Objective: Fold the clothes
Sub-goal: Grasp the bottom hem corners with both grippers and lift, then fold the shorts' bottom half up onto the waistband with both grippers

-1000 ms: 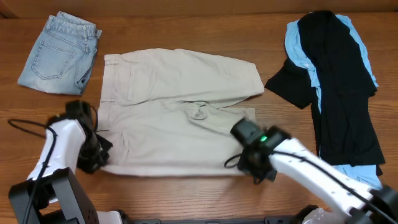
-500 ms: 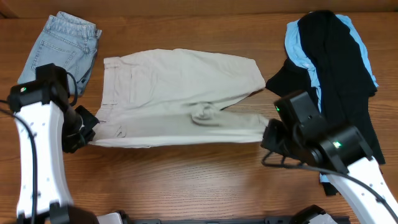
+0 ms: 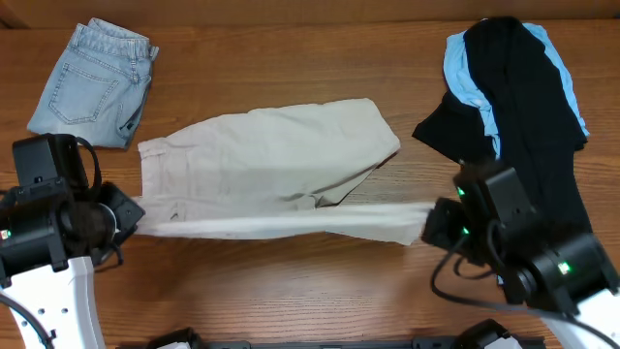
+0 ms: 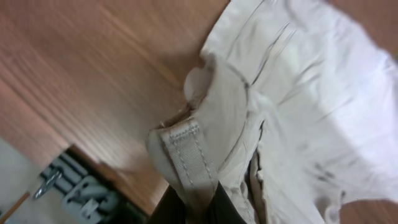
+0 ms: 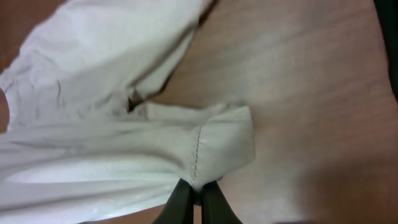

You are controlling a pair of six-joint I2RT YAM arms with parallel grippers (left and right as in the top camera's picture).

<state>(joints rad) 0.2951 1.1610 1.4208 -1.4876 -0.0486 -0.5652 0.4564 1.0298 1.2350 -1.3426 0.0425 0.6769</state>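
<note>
Beige shorts (image 3: 271, 155) lie in the middle of the table, their near edge lifted and stretched taut between my two grippers. My left gripper (image 3: 131, 221) is shut on the waistband corner (image 4: 189, 165) at the left. My right gripper (image 3: 426, 225) is shut on the leg hem corner (image 5: 214, 149) at the right. The far half of the shorts rests on the table. The raised edge hides part of the cloth below it.
Folded light-blue jeans (image 3: 92, 82) lie at the back left. A pile of black and light-blue clothes (image 3: 518, 126) lies at the right, close to my right arm. The wooden table (image 3: 291, 291) shows in front of the shorts.
Both grippers have lifted the near edge of the shorts and pulled it up and apart. The shorts have shifted and their far half has narrowed.
</note>
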